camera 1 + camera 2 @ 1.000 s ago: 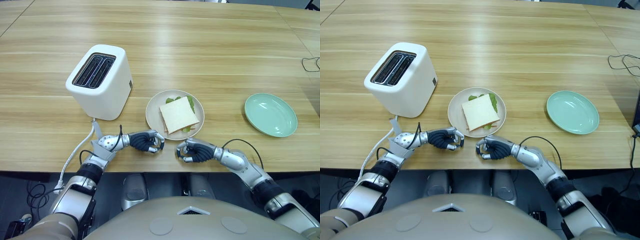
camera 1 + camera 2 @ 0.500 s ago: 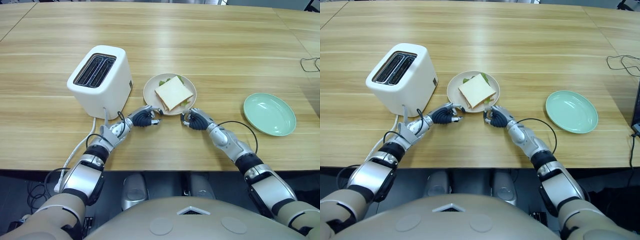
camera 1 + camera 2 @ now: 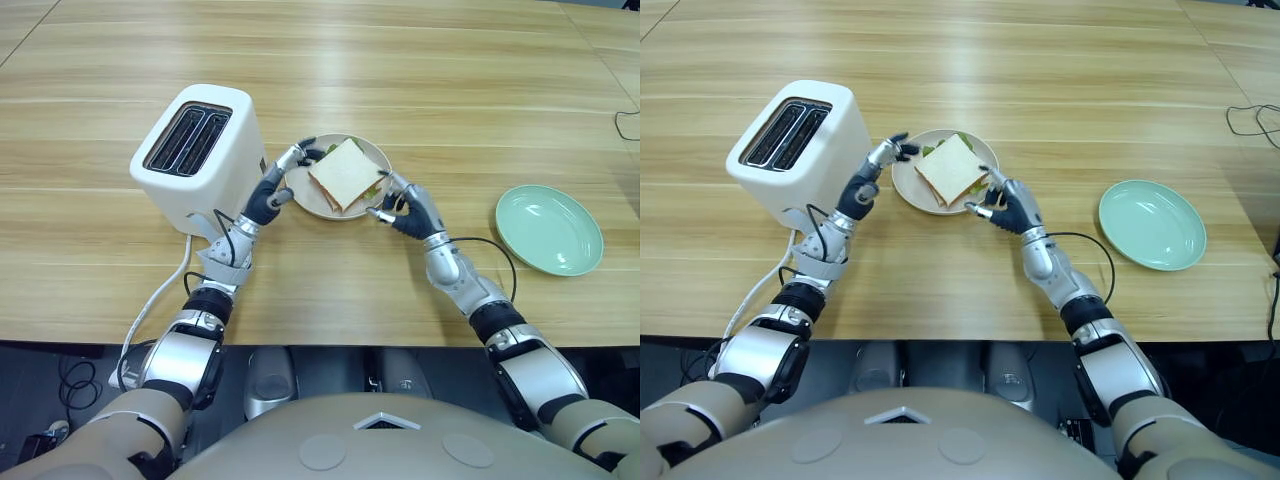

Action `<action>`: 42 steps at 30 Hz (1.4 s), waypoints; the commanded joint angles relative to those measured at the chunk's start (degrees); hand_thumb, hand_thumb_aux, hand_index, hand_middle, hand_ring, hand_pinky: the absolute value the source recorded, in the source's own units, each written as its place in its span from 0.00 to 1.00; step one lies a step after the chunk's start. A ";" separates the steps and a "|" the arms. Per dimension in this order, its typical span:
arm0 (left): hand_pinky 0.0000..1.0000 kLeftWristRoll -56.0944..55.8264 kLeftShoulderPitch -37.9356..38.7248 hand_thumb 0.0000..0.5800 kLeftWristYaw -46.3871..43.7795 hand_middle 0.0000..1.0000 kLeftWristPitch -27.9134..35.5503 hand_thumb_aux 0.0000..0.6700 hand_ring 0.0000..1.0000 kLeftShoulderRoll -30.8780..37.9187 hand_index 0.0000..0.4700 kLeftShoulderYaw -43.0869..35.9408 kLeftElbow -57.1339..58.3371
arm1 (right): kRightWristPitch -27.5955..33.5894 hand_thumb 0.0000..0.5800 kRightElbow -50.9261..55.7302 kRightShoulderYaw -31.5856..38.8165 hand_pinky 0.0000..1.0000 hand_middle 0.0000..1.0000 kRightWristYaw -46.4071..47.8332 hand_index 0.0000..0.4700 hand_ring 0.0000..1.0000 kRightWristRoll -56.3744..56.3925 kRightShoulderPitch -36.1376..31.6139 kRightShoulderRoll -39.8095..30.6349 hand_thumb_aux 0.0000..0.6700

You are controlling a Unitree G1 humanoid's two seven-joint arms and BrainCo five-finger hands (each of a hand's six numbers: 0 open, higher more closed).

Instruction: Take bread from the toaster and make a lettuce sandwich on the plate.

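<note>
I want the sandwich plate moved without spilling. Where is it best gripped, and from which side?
Likely the bare rim of the plate, left and right, coming low from both sides: it lies flat, the sandwich covers its middle, the toaster crowds its left.

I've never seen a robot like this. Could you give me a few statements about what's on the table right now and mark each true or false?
1. The toaster has bread in its slots. False: both slots look empty.
2. The sandwich lies on the beige plate. True.
3. Lettuce shows under the top slice. True.
4. The left hand and right hand sit either side of the green plate. False: they sit either side of the beige plate.
</note>
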 commanded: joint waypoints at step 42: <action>0.00 -0.40 4.67 0.00 -2.90 0.00 6.73 0.00 0.00 -8.96 0.00 6.97 -7.83 | -7.37 0.00 -12.95 -13.10 0.00 0.00 3.18 0.00 0.00 8.15 8.70 8.45 0.00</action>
